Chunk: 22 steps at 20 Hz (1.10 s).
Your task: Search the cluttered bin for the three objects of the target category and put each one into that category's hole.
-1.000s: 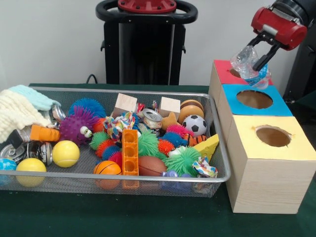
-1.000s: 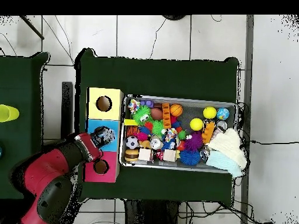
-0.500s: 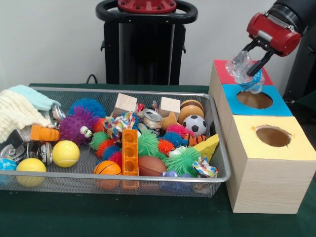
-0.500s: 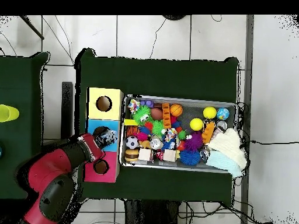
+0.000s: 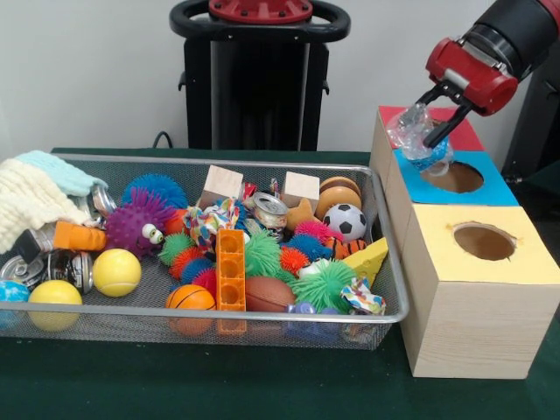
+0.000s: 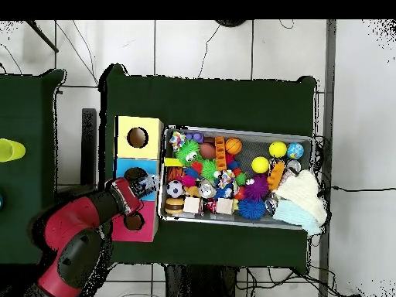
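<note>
My gripper (image 5: 428,123) is shut on a crumpled clear plastic water bottle (image 5: 409,131) with a blue label. It holds the bottle in the air over the blue-topped box (image 5: 411,166), near its edge beside the bin. In the overhead view the gripper (image 6: 141,186) and bottle (image 6: 148,185) hang over the blue top's edge, beside the wire mesh bin (image 6: 232,131). The red box's round hole (image 6: 134,221) shows only from above. The bin (image 5: 219,163) is full of toys. I see no other clear bottle in it.
The blue box's hole (image 5: 451,177) and the yellow box's hole (image 5: 484,241) lie in front of the red box. Silver cans (image 5: 68,268) and cloths (image 5: 35,197) lie at the bin's left end, with balls, blocks and spiky toys across the rest.
My gripper has moved with the bottle from over the middle of the blue top, leftward in the front view, toward the bin-side edge of the boxes and slightly lower.
</note>
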### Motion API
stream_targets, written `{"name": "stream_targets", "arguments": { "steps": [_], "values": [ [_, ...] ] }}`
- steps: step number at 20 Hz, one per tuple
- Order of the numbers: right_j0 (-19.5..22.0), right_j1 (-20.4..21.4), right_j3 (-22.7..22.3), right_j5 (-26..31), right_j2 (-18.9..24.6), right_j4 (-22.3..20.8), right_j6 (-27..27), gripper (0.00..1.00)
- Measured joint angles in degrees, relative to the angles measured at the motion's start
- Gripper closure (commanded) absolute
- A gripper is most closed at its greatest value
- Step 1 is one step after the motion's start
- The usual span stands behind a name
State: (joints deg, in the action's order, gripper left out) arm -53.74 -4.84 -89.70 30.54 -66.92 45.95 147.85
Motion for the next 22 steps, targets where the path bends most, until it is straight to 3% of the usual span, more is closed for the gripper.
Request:
{"name": "stream_targets", "arguments": {
  "steps": [22],
  "values": [
    [0.0,-1.3,0.1,-0.1,0.0,2.3,4.0,1.00]
  ]
}}
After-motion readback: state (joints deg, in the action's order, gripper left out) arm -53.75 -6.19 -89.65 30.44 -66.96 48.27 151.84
